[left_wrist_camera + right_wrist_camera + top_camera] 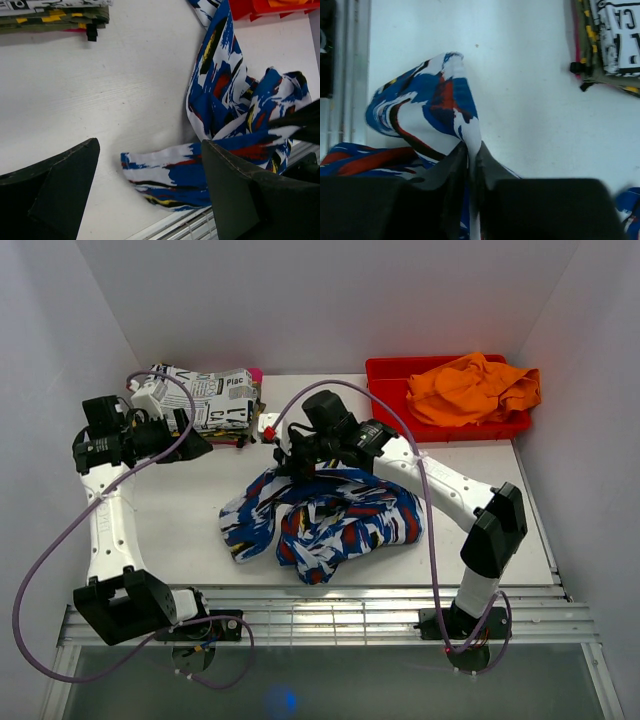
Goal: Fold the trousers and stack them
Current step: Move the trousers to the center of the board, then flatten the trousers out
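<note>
Currently the right gripper is pinching the far edge of the crumpled trousers, lying left-to-right on the table, while the left gripper, jaws apart and empty, is hovering beyond their left end.

White table, trousers mid, folded stack back-L, red bin back-R

A red bin sat at one o'clock on the white worktop, holding crumpled orange cloth. At eleven o'clock lay a folded newspaper-print cloth, seemingly atop an olive-and-yellow piece. A wire rack spanned six o'clock.
</note>
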`<state>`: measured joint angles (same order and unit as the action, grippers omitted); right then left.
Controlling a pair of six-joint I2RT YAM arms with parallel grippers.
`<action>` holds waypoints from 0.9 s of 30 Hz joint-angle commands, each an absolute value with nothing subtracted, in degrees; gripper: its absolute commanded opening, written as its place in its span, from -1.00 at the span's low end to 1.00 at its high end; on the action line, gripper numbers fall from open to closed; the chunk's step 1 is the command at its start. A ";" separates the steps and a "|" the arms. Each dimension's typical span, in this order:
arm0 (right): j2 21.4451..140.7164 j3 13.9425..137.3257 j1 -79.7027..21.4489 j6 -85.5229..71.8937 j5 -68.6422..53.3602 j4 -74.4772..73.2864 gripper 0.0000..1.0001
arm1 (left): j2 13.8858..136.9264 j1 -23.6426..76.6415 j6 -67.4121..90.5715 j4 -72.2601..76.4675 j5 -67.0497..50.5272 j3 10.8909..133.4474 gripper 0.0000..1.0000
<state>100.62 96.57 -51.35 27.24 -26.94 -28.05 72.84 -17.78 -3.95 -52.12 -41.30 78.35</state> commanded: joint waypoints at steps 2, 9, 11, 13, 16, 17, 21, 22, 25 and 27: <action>99.93 100.90 -50.54 31.20 -18.04 -29.43 -0.12 | 70.05 -17.93 -10.80 -51.16 -47.19 73.06 0.86; 96.34 104.95 -37.93 32.69 -17.83 -48.85 0.80 | 73.64 -16.26 -25.38 -54.83 -45.97 66.02 0.85; 93.17 101.27 -32.98 37.41 -18.37 -54.98 0.80 | 74.53 -13.99 -28.91 -55.20 -44.22 64.43 0.82; 90.98 97.67 -25.78 41.20 -18.89 -59.39 0.80 | 75.41 -11.61 -29.79 -53.97 -39.66 61.63 0.79; 88.87 88.18 -19.26 46.57 -19.86 -65.56 0.80 | 77.42 -6.17 -30.85 -51.33 -34.73 58.37 0.80; 88.34 82.76 -18.73 47.02 -19.69 -65.65 0.80 | 77.95 -4.41 -30.76 -50.11 -34.37 57.84 0.79; 86.92 73.07 -18.11 44.58 -20.04 -59.28 0.80 | 81.21 -0.97 -29.19 -45.63 -30.69 54.94 0.80; 87.18 71.73 -18.11 43.69 -18.99 -57.32 0.80 | 81.65 -0.97 -28.74 -43.88 -27.98 54.06 0.80; 90.52 68.38 -17.84 41.41 -15.38 -52.14 0.80 | 83.84 -0.97 -28.65 -38.77 -23.92 52.21 0.80; 93.15 67.77 -17.75 40.61 -15.90 -51.33 0.80 | 86.21 1.32 -29.26 -38.14 -22.07 51.77 0.79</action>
<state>90.67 68.31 -18.13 42.44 -16.64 -56.64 84.95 -0.36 -28.27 -43.35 -26.92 52.38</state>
